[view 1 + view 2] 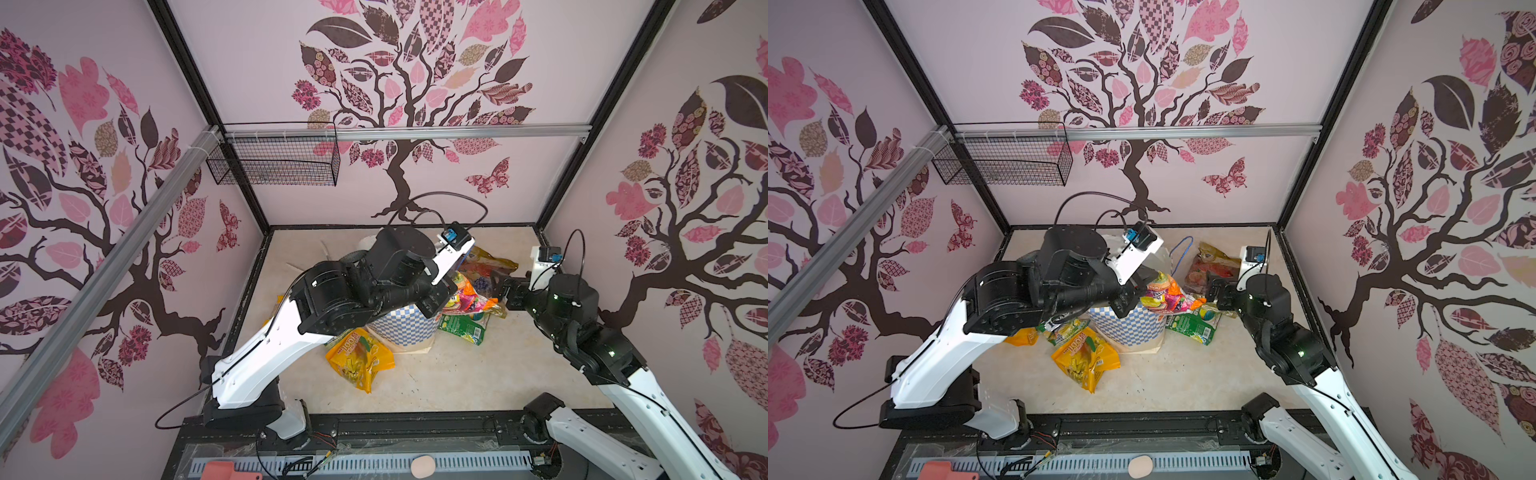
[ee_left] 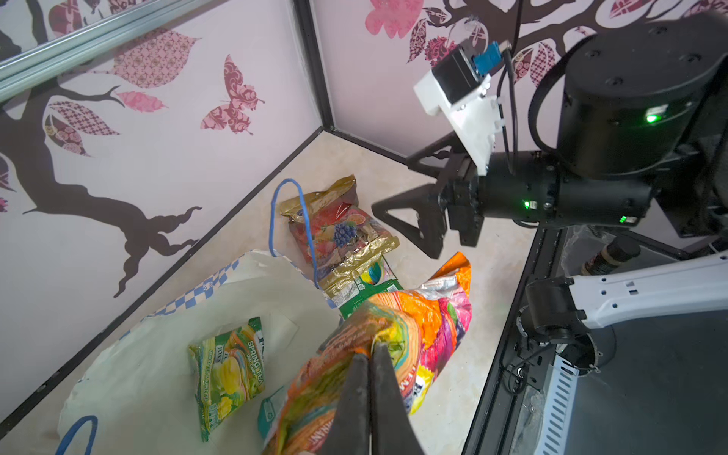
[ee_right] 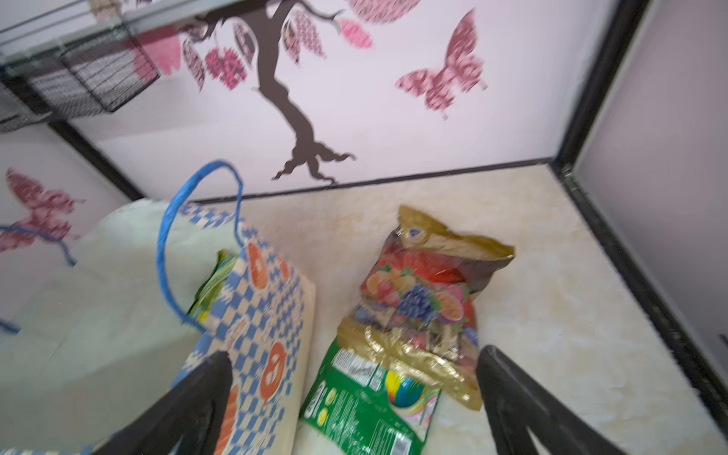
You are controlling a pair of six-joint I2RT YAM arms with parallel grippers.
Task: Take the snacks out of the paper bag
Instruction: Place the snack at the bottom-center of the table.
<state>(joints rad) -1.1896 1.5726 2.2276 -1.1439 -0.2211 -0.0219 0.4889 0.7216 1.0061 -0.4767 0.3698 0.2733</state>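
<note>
At the middle of the tabletop (image 1: 457, 382), the paper bag (image 1: 402, 329) is seen standing upright with its mouth open. The left tool (image 2: 371, 350) is closed on a multicolour packet (image 2: 417, 327), which is held at the bag's mouth and hangs partly over the rim on the side of the right arm. Inside the bag, a green and yellow SPRING TEA packet (image 2: 228, 370) is seen lying against the white inside. The right tool (image 3: 354, 354) is held wide open with nothing gripped, high up, facing a gold fruit-print packet (image 3: 425, 291) and a green packet (image 3: 366, 405), which lie overlapped on the tabletop beside the bag. A yellow-orange packet (image 1: 359, 359) is laid on the tabletop at the near side of the bag.
</note>
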